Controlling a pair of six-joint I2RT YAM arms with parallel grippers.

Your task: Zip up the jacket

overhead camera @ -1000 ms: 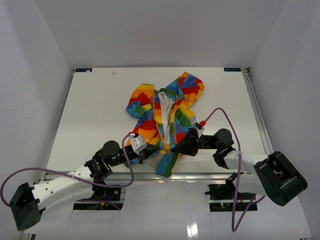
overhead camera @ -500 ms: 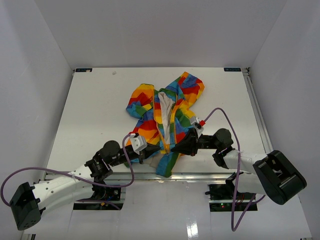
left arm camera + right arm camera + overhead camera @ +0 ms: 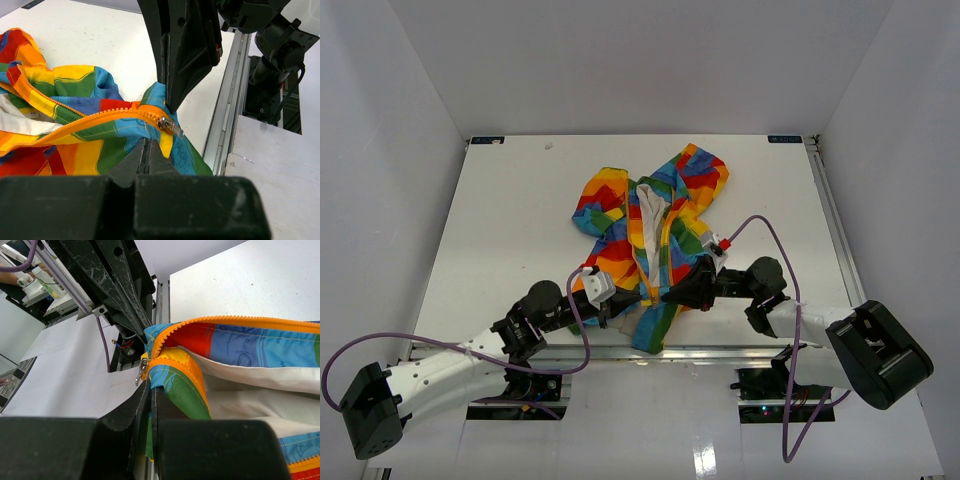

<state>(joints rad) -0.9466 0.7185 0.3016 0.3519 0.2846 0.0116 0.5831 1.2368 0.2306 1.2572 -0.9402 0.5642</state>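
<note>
Jaws of the left gripper [image 3: 148, 150] and right gripper [image 3: 151, 395] are clamped together on the jacket [image 3: 650, 215] hem, one on each side of its zipper slider [image 3: 167, 125], at the table [image 3: 500, 220] near edge, lower centre of the top view, with bare white surface to left and right; the fabric's faint print is unreadable.

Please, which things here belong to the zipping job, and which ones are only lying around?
Belong to the job: jacket; its yellow zipper; slider, low near the hem; left gripper and right gripper, both shut on the fabric beside the slider.

Only lying around: purple cables; table; metal rail at the table's near edge.
</note>
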